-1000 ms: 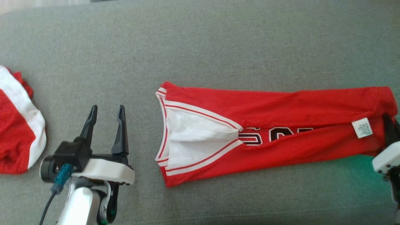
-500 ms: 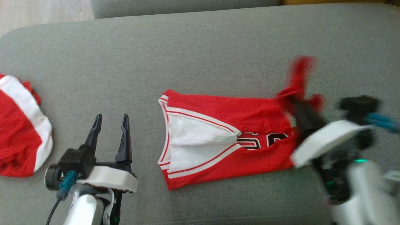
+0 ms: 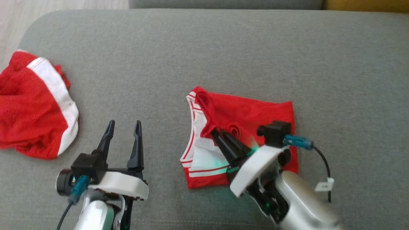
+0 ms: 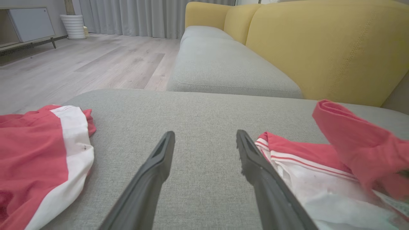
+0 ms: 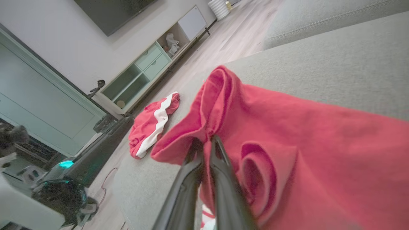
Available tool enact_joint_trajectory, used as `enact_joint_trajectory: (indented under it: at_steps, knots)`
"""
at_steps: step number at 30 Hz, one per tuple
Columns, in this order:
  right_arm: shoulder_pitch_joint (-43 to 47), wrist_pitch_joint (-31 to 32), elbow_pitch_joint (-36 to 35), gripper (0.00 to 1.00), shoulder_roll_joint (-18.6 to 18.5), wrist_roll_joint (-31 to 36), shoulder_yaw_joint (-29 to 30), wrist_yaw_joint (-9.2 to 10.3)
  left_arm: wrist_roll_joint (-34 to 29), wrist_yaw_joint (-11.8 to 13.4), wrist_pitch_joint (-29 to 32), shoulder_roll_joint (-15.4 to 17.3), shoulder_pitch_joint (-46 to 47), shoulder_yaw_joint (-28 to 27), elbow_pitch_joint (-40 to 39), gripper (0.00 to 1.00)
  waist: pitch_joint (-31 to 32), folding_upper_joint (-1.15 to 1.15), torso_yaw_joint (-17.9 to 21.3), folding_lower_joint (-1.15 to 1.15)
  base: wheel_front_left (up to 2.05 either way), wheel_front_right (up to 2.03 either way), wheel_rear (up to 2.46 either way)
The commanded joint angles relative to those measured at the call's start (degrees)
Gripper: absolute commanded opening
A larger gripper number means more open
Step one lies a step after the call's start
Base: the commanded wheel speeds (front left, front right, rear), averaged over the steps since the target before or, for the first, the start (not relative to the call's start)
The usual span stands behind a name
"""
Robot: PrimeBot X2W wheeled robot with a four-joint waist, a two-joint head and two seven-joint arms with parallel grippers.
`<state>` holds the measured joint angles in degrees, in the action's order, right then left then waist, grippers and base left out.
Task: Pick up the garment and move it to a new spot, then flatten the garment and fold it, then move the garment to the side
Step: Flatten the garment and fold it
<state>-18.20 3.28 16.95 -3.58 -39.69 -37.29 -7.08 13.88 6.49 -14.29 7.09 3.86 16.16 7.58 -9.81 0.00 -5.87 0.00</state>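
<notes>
I am folding the red garment point(image 3: 255, 113) lying mid-cushion on the grey sofa point(image 3: 204, 41), my right pincer point(image 3: 214, 131) clamping its doubled-over edge above the collar point(image 3: 192, 126), my left pincer point(image 3: 124, 124) gaping idle at left; next, I reckon, laying it flat and releasing.

So the right gripper point(image 3: 215, 132) swung in from the cushion's point(image 3: 223, 48) right edge, hauling the hem end of the red jersey point(image 3: 255, 111) up and over toward the collar. It was stretched out long before. Now it's doubled over into a short stack, with the hem pinched right above the neckline. The head view also shifted, which is just the camera moving.
</notes>
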Motion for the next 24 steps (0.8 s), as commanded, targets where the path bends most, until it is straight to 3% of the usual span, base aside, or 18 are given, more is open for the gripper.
enact_joint_trajectory:
  at_steps: [1, 5, 6, 7, 11, 17, 20, 24]
  knots:
    - [-3.73, -2.07, 0.37, 0.00, 0.69, -1.16, -1.62, -0.41, 0.43, -0.19, -0.50, 0.17, 2.53, -1.42, -1.63, 1.00, -0.48, 0.00, -0.59, 0.00, 0.00, 0.00, 0.00]
    - [-6.53, -4.75, 6.05, 0.04, 0.69, -2.90, -3.67, -0.41, 0.38, -0.18, -0.54, 0.10, 2.65, -1.23, -1.50, 1.00, -0.83, 0.00, -0.95, 0.00, 0.00, 0.00, 0.00]
    - [-7.32, -5.63, 7.53, 0.49, 0.69, -3.54, -4.30, -0.41, 0.41, -0.19, -0.55, 0.10, 2.69, -1.22, -1.40, 1.00, -0.91, 0.00, -1.01, 0.00, 0.00, 0.00, 0.00]
    - [-8.07, -6.47, 8.71, 1.00, 0.69, -4.13, -5.02, -0.41, 0.43, -0.18, -0.56, 0.10, 2.73, -1.22, -1.34, 1.00, -1.00, 0.00, -1.01, 0.00, 0.00, 0.00, 0.00]
    - [-10.62, -10.60, 10.03, 1.00, 0.69, -5.75, -8.10, -0.41, 0.59, -0.02, -0.60, 0.21, 2.67, -1.51, -1.29, 1.00, -1.13, 0.00, -0.44, 0.00, 0.00, 0.00, 0.00]
    - [-14.47, -16.72, 6.94, 1.00, 0.69, -2.60, -9.97, -0.41, 0.61, 0.25, -0.63, 0.84, 2.52, -1.96, -1.40, 1.00, -0.60, 0.00, 1.29, 0.00, 0.00, 0.00, 0.00]
    - [-14.90, -17.82, 4.47, 1.00, 0.62, 0.70, -6.31, -0.41, 0.64, 0.46, -0.63, 1.20, 2.43, -2.18, -1.58, 1.00, -0.23, 0.00, 2.04, 0.00, 0.00, 0.00, 0.00]
    - [-12.28, -18.18, 1.38, 1.00, -1.98, 7.03, 3.28, -0.41, 0.64, 0.72, -0.63, 1.83, 2.25, -2.49, -2.01, 1.00, 0.45, 0.00, 2.87, 0.00, 0.00, 0.00, 0.00]
